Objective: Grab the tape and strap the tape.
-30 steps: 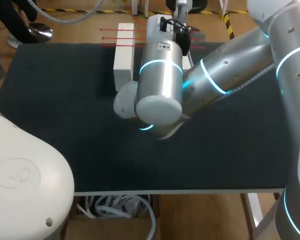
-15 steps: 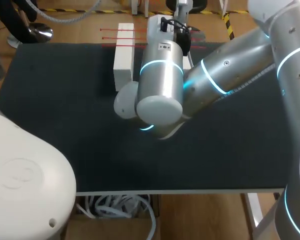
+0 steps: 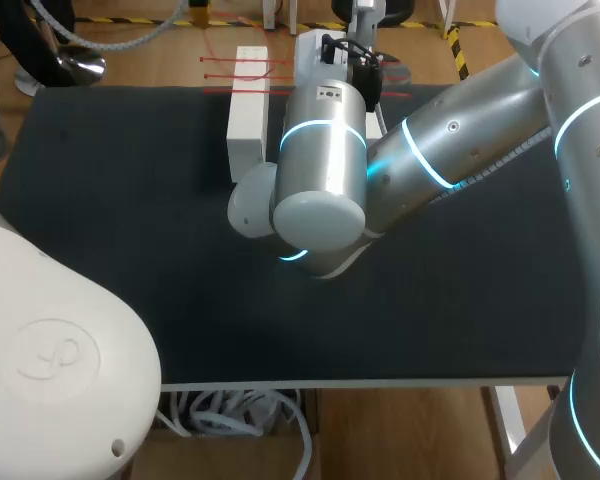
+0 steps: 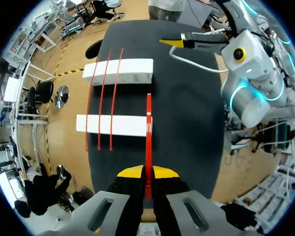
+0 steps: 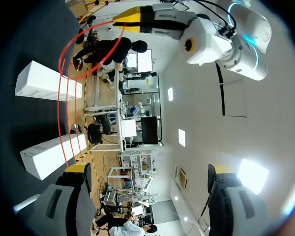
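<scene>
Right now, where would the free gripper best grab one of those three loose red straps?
Probably on the stretch bridging the gap between the two white blocks, coming from above, one finger on each side. The straps are thin and lie flat on the block tops, so only that unsupported span seems to leave the open right gripper room to close.

No readable text, numbers or signs anywhere
</scene>
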Controlling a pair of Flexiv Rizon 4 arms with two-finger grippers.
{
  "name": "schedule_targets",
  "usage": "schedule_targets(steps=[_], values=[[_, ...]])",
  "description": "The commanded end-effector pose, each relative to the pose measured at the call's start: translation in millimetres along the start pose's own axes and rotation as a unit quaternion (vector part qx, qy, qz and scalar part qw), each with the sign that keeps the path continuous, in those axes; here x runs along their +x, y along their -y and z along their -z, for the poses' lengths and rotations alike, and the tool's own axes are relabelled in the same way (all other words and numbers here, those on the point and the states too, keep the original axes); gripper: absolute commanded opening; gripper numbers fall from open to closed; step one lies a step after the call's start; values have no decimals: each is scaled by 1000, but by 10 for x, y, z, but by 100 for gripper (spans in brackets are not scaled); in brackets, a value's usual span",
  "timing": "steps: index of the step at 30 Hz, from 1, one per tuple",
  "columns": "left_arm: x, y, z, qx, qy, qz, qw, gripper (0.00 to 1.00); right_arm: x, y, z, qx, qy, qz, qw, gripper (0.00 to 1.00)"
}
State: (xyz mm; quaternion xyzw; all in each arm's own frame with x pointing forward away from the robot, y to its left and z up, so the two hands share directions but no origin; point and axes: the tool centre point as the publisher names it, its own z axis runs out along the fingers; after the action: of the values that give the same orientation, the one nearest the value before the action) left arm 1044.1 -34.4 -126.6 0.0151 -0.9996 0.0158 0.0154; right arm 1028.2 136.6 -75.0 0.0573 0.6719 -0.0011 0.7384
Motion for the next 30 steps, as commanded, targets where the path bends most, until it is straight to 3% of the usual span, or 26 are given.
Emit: schedule_targets(steps=[1,26,27,28,30], values=[[-22,-119,-98,-5,-14,9,1000,0,-32,4,2,-1,-3,1,1000,100],[215,-712,-412,-51,-69,69,994,0,-32,4,2,-1,-3,1,1000,100],[215,-712,-412,-51,-69,69,994,75,-32,4,2,-1,-3,1,1000,100],[215,-712,-412,-51,-69,69,994,100,-32,4,2,-1,-3,1,1000,100],[215,-712,-412,-51,-69,69,994,100,-32,4,2,-1,-3,1,1000,100]])
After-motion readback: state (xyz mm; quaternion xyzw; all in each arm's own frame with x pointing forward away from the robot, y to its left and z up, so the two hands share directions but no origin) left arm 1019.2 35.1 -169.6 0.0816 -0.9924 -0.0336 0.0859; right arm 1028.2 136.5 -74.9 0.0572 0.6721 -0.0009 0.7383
